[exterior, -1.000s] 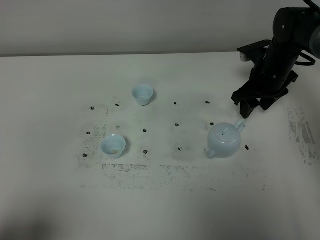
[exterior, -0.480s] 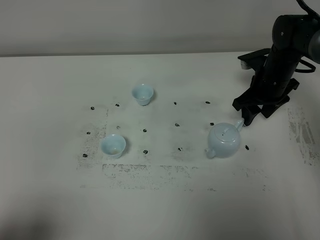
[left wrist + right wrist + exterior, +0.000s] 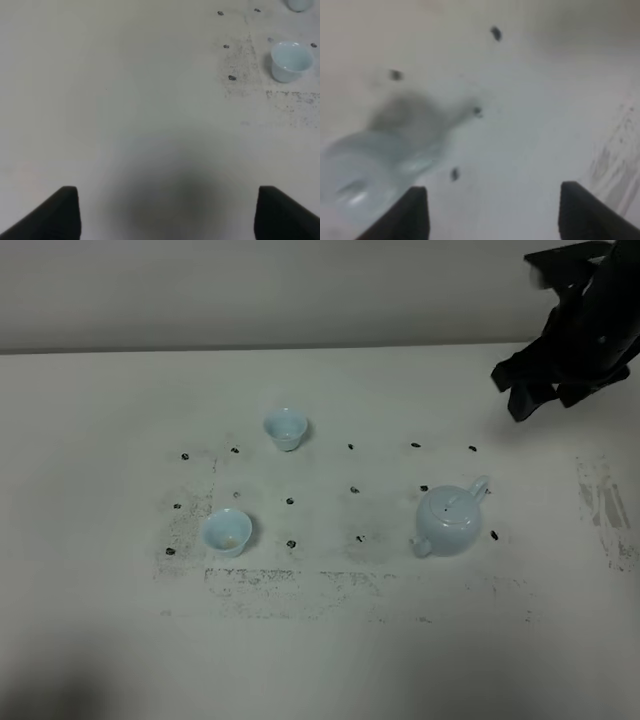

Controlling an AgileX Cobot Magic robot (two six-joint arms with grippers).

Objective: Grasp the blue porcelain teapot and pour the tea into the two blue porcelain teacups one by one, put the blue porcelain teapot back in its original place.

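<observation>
Jaws on the right gripper are about half open with nothing in them, hanging above and back-right of the blue porcelain teapot on the table. Its handle points toward that arm, I think; the wrist view's blurry. Left gripper sits much farther off.

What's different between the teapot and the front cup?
The teapot is much bigger than the front cup. The teapot is closed by a lid and has a spout and a handle; the cup is open-topped with no handle. The teapot stands on the right of the table, the cup on the left. Both are pale blue and stand upright.
</observation>
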